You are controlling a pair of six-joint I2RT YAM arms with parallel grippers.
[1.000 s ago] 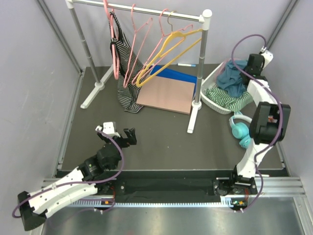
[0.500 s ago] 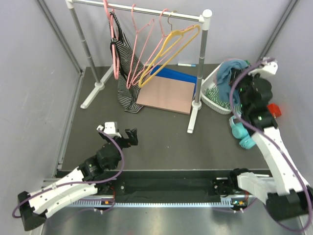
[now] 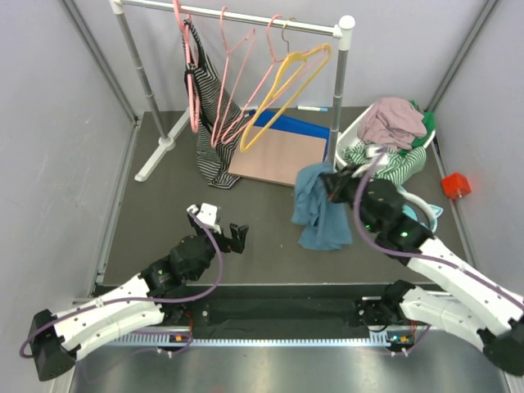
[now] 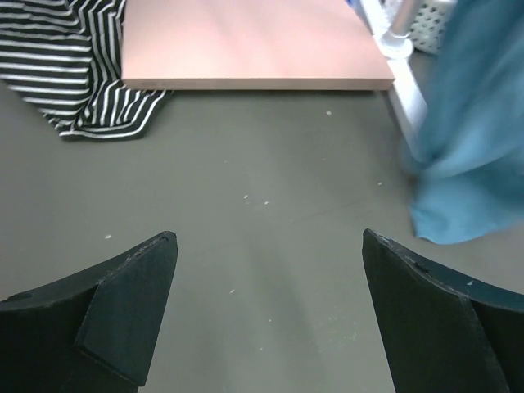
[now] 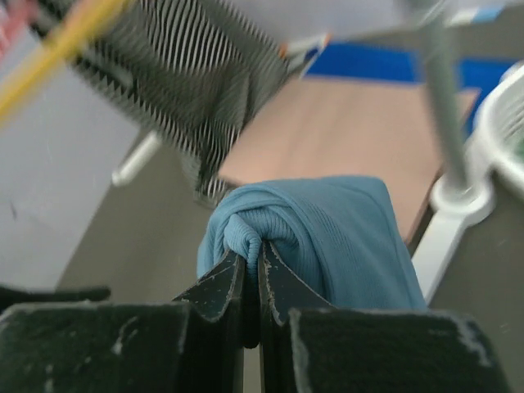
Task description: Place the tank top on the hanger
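I'm looking at the dark table [image 3: 270, 237], with the white rack [image 3: 246, 18] standing at its far side. The tank top [image 3: 315, 209] is hanging in a bunched teal drape in front of the rack's right foot, just left of the white basket [image 3: 348, 135]. I can't tell whether its hem is touching the table. The hanger [image 3: 286, 86] is dangling by its hook from the rail near the right post, beside the pink hangers [image 3: 233, 82], well apart from the top. My right gripper [image 5: 252, 258] is pinching a fold at the top's upper end, fingers pressed together on fabric. My left gripper [image 4: 268, 237] is hovering low over bare table, fingers spread wide, gripping nothing.
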